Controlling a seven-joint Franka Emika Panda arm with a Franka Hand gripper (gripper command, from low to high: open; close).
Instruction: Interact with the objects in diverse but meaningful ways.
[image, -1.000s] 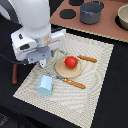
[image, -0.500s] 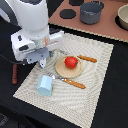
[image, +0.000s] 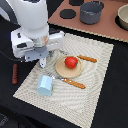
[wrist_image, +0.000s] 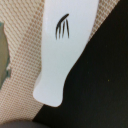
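Note:
A red tomato (image: 71, 62) rests on a round wooden plate (image: 61, 71) in the middle of the beige placemat (image: 95, 95). The light-blue cup (image: 45, 86) lies on the mat nearer the front. The brown sausage (image: 14, 73) is off the mat on the black table, at the exterior view's left. A grey pot (image: 91, 12) stands on the brown board at the back. My gripper (image: 43, 62) hangs low over the mat's left edge, beside the plate; its fingers are visible below the arm. The wrist view shows a white flat piece (wrist_image: 67, 45) with a black fork mark.
An orange-handled knife (image: 87, 58) lies just past the plate and an orange-handled fork (image: 75, 83) in front of it. A beige bowl (image: 122, 17) sits at the back right edge. Dark burner discs (image: 67, 13) mark the brown board.

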